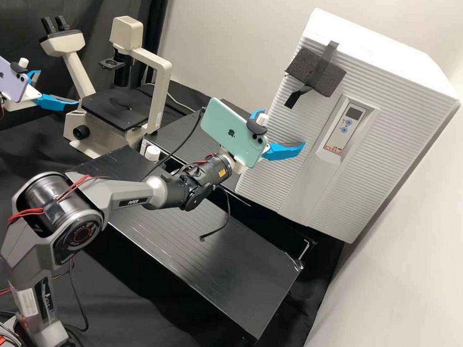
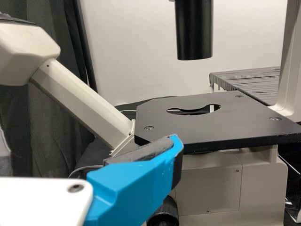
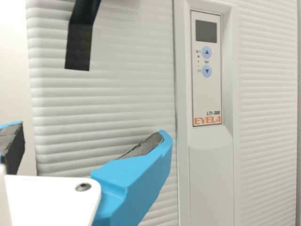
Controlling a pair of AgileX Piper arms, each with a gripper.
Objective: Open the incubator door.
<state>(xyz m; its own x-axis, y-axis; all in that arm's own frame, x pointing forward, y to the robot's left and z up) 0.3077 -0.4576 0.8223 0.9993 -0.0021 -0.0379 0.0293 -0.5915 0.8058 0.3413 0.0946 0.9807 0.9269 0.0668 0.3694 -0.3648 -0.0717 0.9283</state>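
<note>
presently facing closed, ribbed white incubator door [image 1: 261, 177] with right blue-and-white gripper [image 1: 281, 127], fingers [image 1: 284, 151] apart, as on matching left gripper [image 1: 59, 87].

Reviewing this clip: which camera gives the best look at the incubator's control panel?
The right wrist view: it looks close and nearly head-on at the control panel, making its dark display and two blue buttons plain. The high view shows the whole panel smaller and slanted.

I see microscope [image 1: 117, 109] left of incubator [image 1: 389, 148], platform [image 1: 188, 238] before incubator; on incubator front, foam pad [image 1: 328, 81], control panel [image 1: 338, 138] right of pad.
</note>
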